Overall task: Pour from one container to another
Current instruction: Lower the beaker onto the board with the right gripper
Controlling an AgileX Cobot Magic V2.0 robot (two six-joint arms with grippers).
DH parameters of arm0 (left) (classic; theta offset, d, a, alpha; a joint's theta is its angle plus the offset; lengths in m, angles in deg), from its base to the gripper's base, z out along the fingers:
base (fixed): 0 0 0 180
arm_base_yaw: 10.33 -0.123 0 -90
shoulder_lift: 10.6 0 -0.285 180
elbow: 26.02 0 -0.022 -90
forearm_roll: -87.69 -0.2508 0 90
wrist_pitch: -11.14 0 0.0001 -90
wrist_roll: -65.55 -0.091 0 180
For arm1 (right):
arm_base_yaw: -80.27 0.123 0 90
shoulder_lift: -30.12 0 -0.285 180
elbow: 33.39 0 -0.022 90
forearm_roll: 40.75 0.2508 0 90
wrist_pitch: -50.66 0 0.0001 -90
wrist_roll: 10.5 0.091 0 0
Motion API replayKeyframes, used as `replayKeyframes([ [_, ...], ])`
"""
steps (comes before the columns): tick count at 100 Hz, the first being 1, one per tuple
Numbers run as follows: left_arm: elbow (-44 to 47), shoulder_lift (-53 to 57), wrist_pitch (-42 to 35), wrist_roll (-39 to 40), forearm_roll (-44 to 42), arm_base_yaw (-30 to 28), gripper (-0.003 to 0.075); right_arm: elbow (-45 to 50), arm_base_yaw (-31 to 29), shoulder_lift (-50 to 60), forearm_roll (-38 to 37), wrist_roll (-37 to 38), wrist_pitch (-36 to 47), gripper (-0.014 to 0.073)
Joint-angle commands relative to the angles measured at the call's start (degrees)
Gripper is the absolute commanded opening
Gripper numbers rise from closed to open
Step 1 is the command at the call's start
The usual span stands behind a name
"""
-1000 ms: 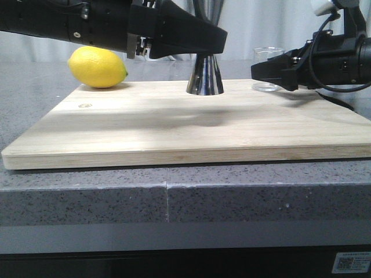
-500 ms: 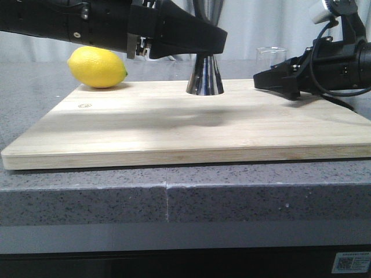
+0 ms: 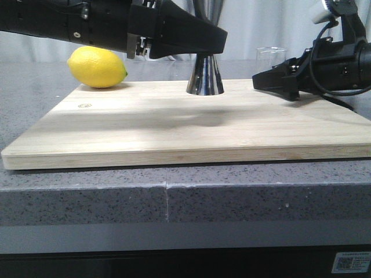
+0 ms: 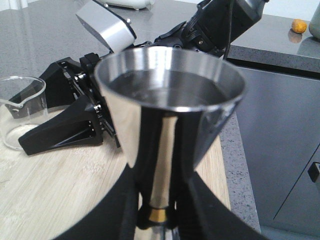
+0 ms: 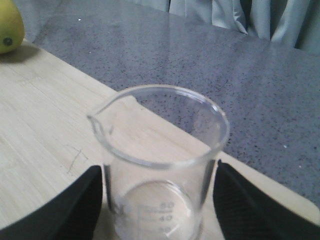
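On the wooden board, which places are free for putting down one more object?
The wooden board is bare across its whole near half, in front of the jigger. The far edge is crowded: lemon, jigger held up above the board in the left gripper, and beaker between the right gripper fingers.

- beaker (image 5: 162, 165): clear glass, faint white printed marks
- jigger (image 4: 167, 120): shiny silver steel, thin gold band at the waist
- lemon (image 3: 97, 67): bright yellow
- board (image 3: 191, 124): pale wood, fine grain lines
- counter (image 3: 174, 197): speckled grey stone
- both grippers (image 3: 217, 40) (image 3: 266, 78): black
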Motion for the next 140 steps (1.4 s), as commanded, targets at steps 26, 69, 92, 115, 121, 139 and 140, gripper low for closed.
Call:
replayKeyframes([
  [26,-1.7,2.6,3.55,0.56,3.9,0.48,-0.0019,-1.12,-0.36,5.12,1.77,1.43,2.43,0.0432],
  [69,-1.7,2.6,3.55,0.56,3.9,0.48,-0.0019,-1.12,-0.36,6.71,-4.04,8.39,-0.29,0.0432],
  [92,-1.7,2.6,3.55,0.56,3.9,0.48,-0.0019,-1.12,-0.36,8.67,-6.01,10.08,-2.63,0.0432],
  [115,-1.7,2.6,3.55,0.46,3.9,0.48,-0.0019,-1.12,-0.36,10.57,-8.66,11.87,-4.69,0.0432],
  [121,-1.7,2.6,3.55,0.46,3.9,0.48,-0.0019,-1.12,-0.36,10.81,-9.19,12.71,-4.95,0.0432],
  [139,-1.7,2.6,3.55,0.46,3.9,0.48,-0.0019,-1.12,-0.36,10.81,-11.16,14.54,-5.76,0.0432],
  [140,-1.7,2.6,3.55,0.46,3.9,0.48,-0.0019,-1.12,-0.36,10.81,-11.18,14.54,-5.92,0.0432],
])
